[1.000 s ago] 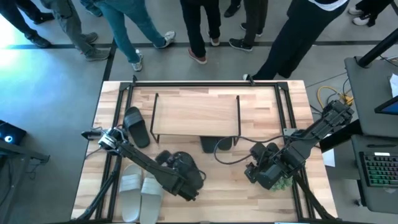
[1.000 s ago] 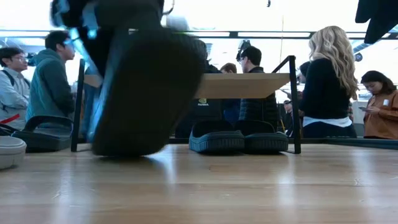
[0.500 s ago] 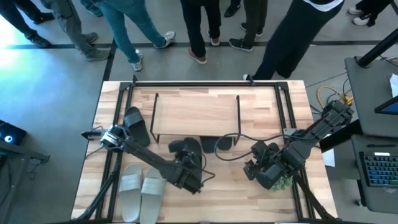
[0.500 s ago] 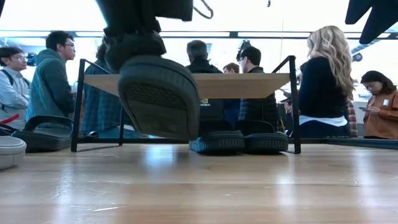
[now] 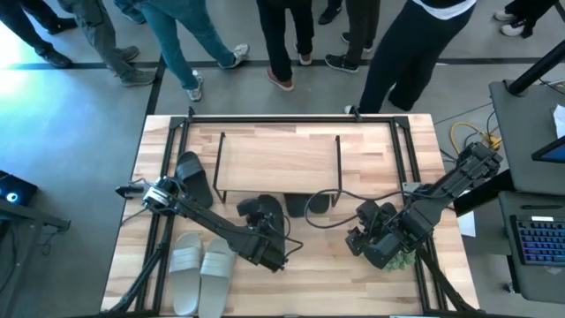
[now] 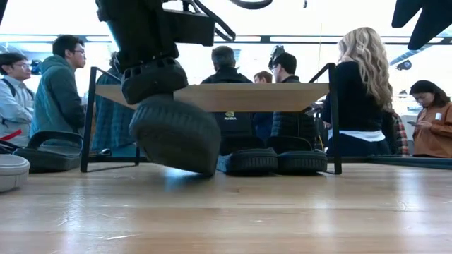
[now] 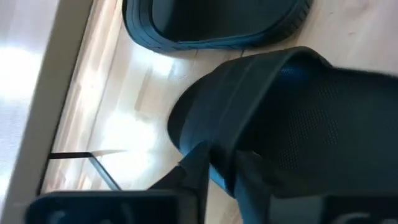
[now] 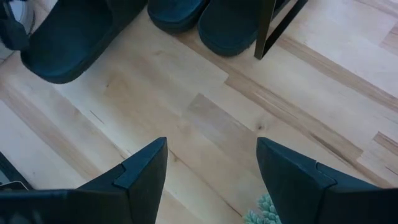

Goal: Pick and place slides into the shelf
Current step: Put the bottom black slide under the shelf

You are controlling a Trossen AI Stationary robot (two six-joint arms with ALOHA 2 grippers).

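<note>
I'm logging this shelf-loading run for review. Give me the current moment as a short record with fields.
left gripper: at the shelf's front edge, fingers on a black slide
black slide: toe at the shelf opening, heel raised
under shelf: two black slides side by side
outside shelf: black slide left of it; pale pair near the front
right gripper: open, empty, waiting right of the shelf

Both arms dark, near-black, jointed links; left arm (image 5: pixel 199 221) carries a silver collar near its base; right arm (image 5: pixel 441 194) trails a black cable (image 5: pixel 331 199)
</note>
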